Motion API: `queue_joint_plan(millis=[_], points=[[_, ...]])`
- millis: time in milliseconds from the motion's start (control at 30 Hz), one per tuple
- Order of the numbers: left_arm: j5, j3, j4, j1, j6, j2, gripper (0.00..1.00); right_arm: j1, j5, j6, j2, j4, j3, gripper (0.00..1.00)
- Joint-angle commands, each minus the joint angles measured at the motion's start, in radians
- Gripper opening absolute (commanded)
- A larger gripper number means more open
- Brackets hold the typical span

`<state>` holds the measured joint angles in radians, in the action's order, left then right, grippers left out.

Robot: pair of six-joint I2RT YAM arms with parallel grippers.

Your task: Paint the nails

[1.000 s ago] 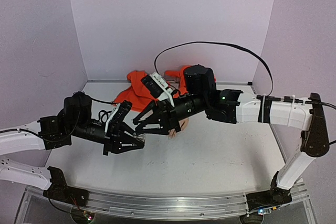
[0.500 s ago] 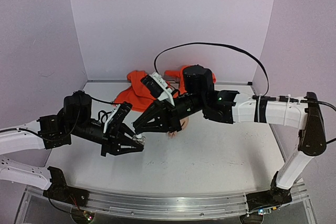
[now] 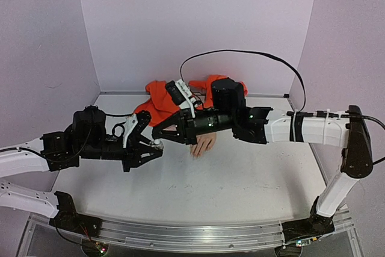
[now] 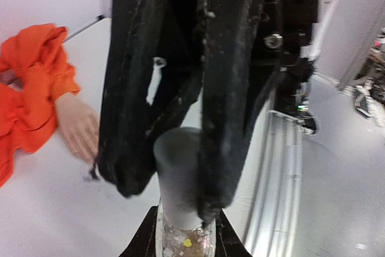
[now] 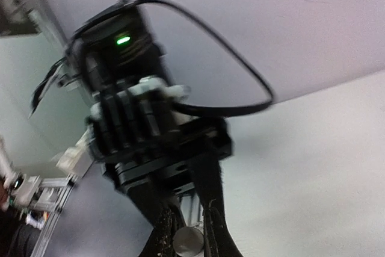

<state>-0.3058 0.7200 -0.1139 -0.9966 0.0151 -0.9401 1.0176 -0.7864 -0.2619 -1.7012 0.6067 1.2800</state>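
Nearest, over the table (image 3: 240, 191), a small bottle (image 4: 180, 242) is gripped by the closed left pincer (image 3: 155, 148). Its grey cap (image 4: 175, 179) is clamped by the closed right pincer (image 5: 189, 240), met tip to tip with the left. Just beyond, the mannequin hand (image 3: 204, 142) is partly hidden under the right arm. The nails (image 3: 195, 154) are turned toward the near edge, too small to be made out. Farthest, the orange sleeve (image 3: 159, 102) is bunched by the wall.
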Motion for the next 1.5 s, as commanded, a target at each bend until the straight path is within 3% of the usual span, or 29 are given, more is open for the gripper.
queue_joint_plan(millis=[0,33,100,167,400,500,567,700,833,967,1100,1267,1467], points=[[0.607,0.095,0.100,0.020,-0.069,-0.017,0.00,0.051,0.526,-0.255,-0.034,-0.083,-0.042,0.00],[0.663,0.106,0.103,0.020,-0.085,-0.038,0.00,0.078,0.761,-0.328,-0.036,-0.135,-0.035,0.00],[0.700,0.113,0.135,0.021,-0.128,-0.089,0.00,0.180,1.033,-0.402,-0.052,-0.206,0.015,0.00],[0.664,0.103,0.177,0.021,-0.139,-0.119,0.00,0.232,1.111,-0.458,-0.076,-0.217,0.046,0.00],[0.561,0.018,0.224,0.021,-0.078,-0.108,0.00,0.215,1.003,-0.366,-0.010,-0.115,0.005,0.03],[0.513,-0.027,0.222,0.021,-0.052,-0.071,0.00,0.189,0.953,-0.264,0.058,-0.115,-0.007,0.38],[0.477,-0.053,0.217,0.021,-0.027,-0.047,0.00,0.171,0.918,-0.197,0.110,-0.114,-0.028,0.54],[0.329,-0.078,0.203,0.022,0.035,-0.014,0.00,0.082,0.661,-0.091,0.188,-0.112,-0.082,0.73],[0.036,-0.068,0.203,0.023,0.057,-0.015,0.00,-0.008,0.327,-0.022,0.229,-0.053,-0.151,0.85],[-0.218,-0.023,0.204,0.023,0.067,-0.038,0.00,-0.023,0.116,0.021,0.211,-0.024,-0.140,0.84],[-0.365,0.017,0.204,0.023,0.088,-0.057,0.00,-0.024,-0.057,0.015,0.181,0.028,-0.116,0.73],[-0.464,0.043,0.204,0.023,0.108,-0.076,0.00,-0.024,-0.237,-0.007,0.121,0.059,-0.076,0.62],[-0.509,0.056,0.203,0.023,0.110,-0.097,0.00,-0.024,-0.264,-0.042,0.099,0.116,-0.071,0.47]])
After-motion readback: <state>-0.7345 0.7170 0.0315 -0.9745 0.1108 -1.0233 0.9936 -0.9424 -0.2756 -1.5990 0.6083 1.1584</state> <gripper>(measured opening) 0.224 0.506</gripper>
